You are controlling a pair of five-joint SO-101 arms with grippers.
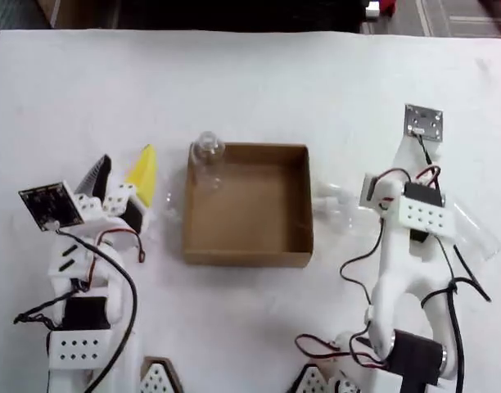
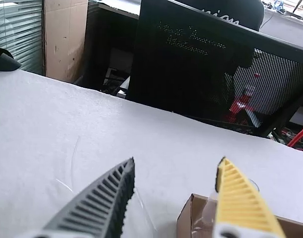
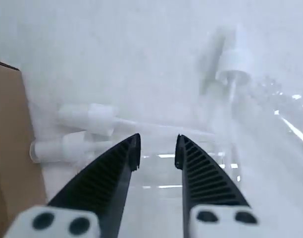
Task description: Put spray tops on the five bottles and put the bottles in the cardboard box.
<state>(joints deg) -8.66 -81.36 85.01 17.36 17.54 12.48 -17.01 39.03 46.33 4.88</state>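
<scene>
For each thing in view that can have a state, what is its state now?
cardboard box: open, upright.
left gripper: jaws open, empty.
right gripper: jaws partly open.
first bottle: standing in the box's corner, no spray top.
second bottle: lying on its side below the right gripper.
spray tops: loose, lying on their sides.

Open brown box (image 1: 246,258); clear bottle (image 1: 208,157) upright at its far-left corner; white spray tops (image 3: 88,118) lie beside the box.

A white table (image 1: 250,74) bears a cardboard box (image 1: 246,255) and spray tops (image 3: 87,118).
</scene>
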